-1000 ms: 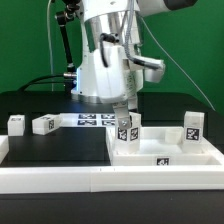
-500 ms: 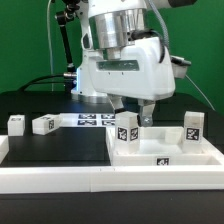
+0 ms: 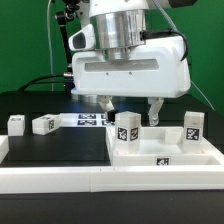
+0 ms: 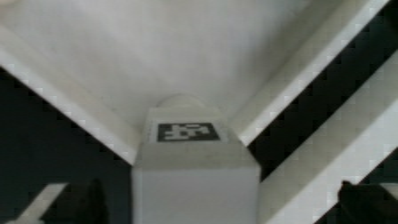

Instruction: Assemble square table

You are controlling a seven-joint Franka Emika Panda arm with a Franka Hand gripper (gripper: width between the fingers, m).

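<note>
arm (image 3: 128,68) vertical, pointing down | fingers (image 3: 155,107) spread wide, empty | above upright leg (image 3: 126,128) on slab (image 3: 165,158)

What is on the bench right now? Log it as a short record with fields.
claw: open, empty, fingers spread either side of the centre leg's top
centre leg: upright on the tabletop, tag facing the exterior camera
right leg: upright on the tabletop, towards the exterior view's right
tabletop: white slab lying flat, small tag on its front edge
loose legs: two, and, on the black surface at the exterior view's left
marker board: flat, behind the centre leg
</note>
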